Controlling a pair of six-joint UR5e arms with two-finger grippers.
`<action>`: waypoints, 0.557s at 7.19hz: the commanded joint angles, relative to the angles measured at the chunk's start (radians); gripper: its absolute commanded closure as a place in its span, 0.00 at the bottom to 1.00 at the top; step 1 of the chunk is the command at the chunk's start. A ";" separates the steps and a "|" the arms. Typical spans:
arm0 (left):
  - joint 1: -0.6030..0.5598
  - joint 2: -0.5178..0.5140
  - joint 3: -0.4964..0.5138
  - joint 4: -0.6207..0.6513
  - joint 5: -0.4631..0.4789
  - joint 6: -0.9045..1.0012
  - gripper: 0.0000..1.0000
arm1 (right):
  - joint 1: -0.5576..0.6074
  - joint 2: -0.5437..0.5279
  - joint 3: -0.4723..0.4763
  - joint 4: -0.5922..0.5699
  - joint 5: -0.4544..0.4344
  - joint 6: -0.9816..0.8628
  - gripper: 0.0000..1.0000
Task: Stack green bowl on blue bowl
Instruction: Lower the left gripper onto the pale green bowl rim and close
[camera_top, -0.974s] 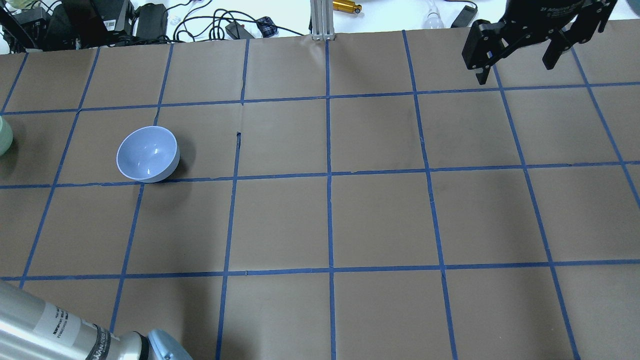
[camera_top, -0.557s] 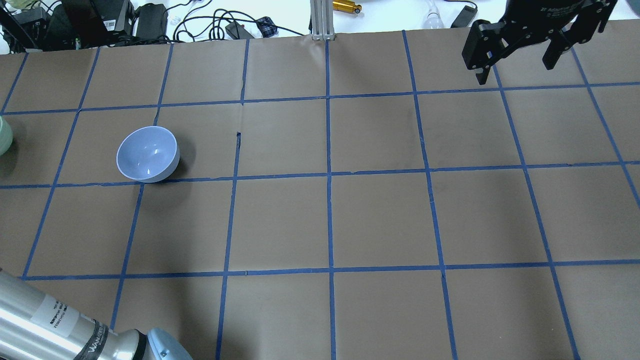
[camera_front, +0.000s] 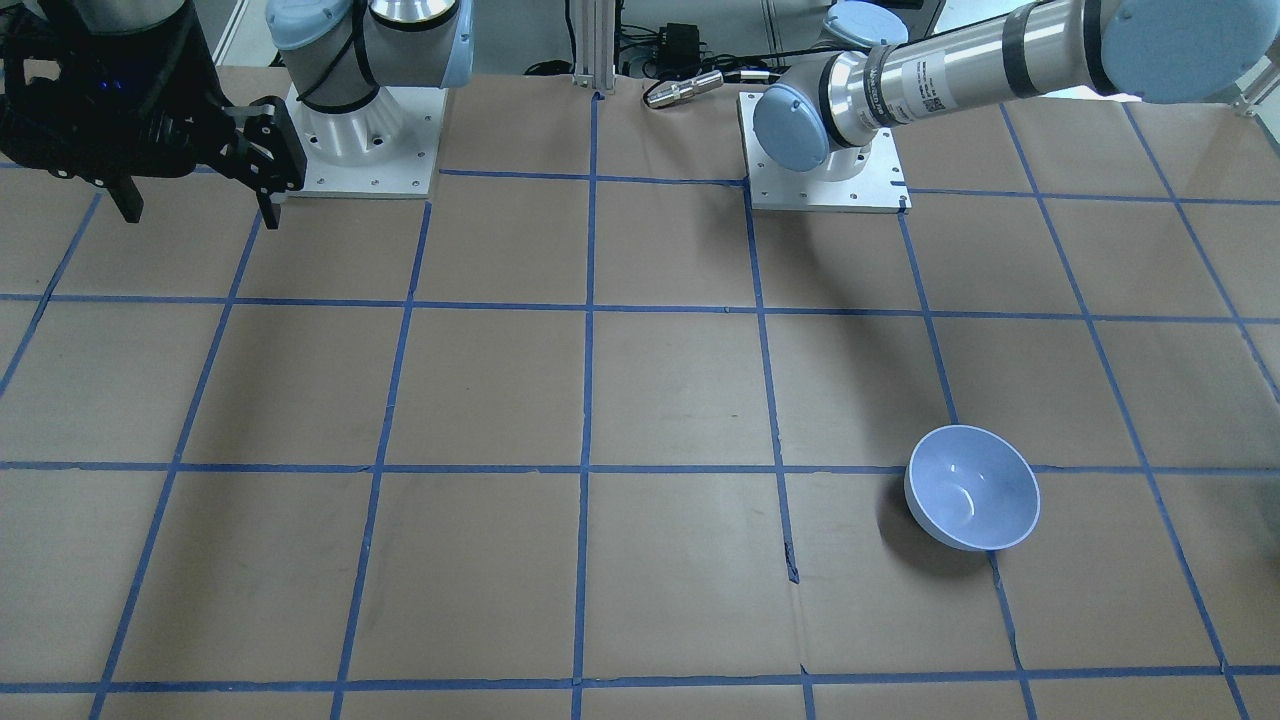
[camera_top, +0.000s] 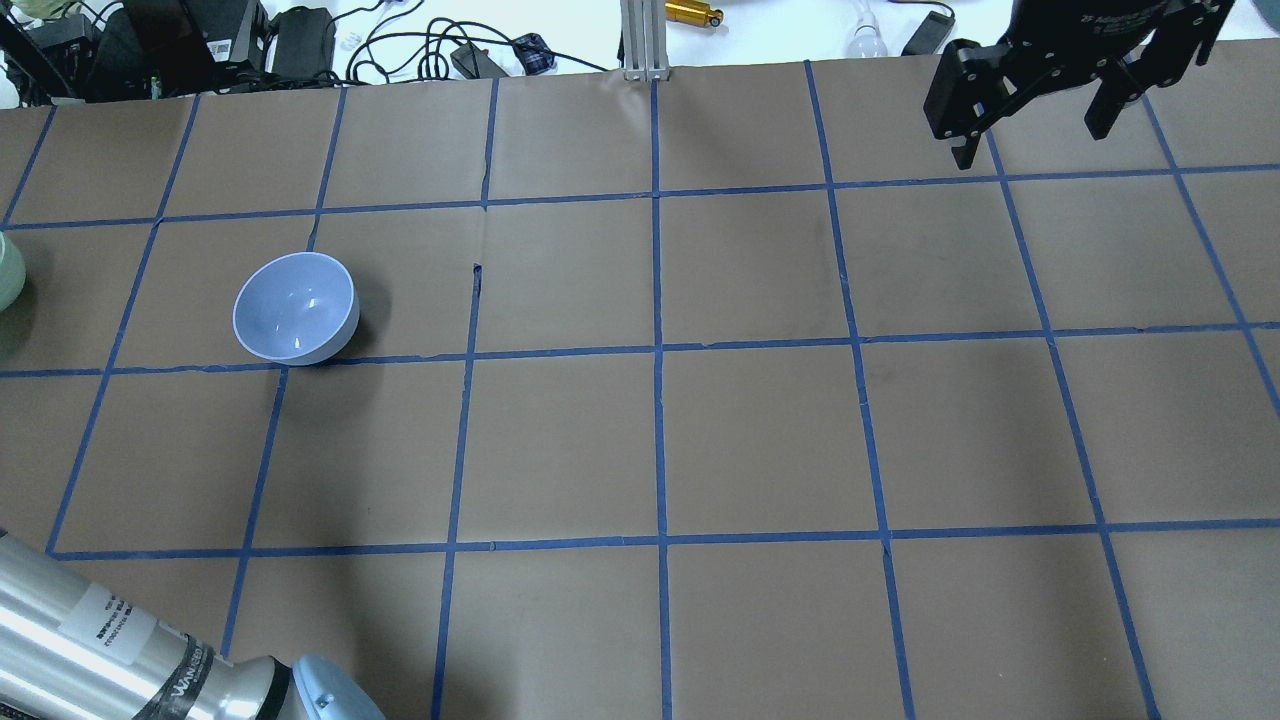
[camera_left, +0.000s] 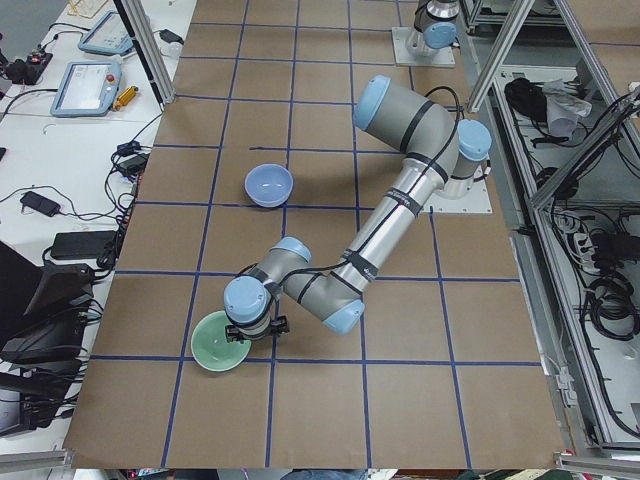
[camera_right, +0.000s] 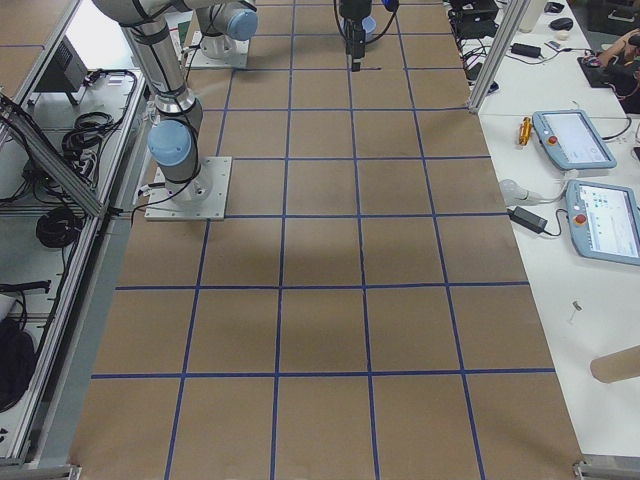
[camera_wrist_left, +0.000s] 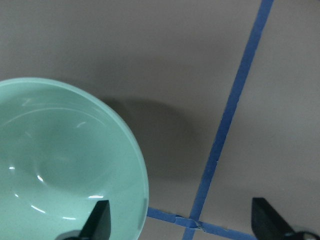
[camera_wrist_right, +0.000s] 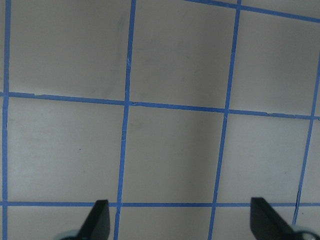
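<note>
Hovering left gripper (camera_wrist_left: 182, 222): fingers spread wide, holding nothing. One fingertip (camera_wrist_left: 97, 220) sits over the green bowl's inside near its rim, the other over bare paper outside it. I cannot tell whether either touches the bowl.
Green bowl (camera_wrist_left: 65, 160): upright on the table (camera_top: 760, 440) at the robot's left end, mouth up and empty. In the overhead view only a sliver shows at the edge. The side view shows the gripper right over its near rim.
Blue bowl (camera_top: 295, 307): upright and empty on the brown paper, its base just touching a blue tape line (camera_top: 560, 352). It stands well apart from the green bowl, with nothing stacked in it.
Right gripper (camera_top: 1033, 140): fingers wide apart and empty, held high above the right half of the table, far from both bowls.
Right wrist view: only taped grid squares below.
</note>
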 joint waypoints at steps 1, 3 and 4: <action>0.000 -0.015 0.013 0.004 -0.002 0.017 0.02 | 0.000 0.000 0.000 0.000 0.000 0.000 0.00; -0.001 -0.025 0.018 0.020 -0.002 0.020 0.02 | 0.000 0.000 0.000 0.000 0.000 0.000 0.00; -0.001 -0.027 0.018 0.024 -0.003 0.019 0.03 | 0.000 0.000 0.000 0.000 0.000 0.000 0.00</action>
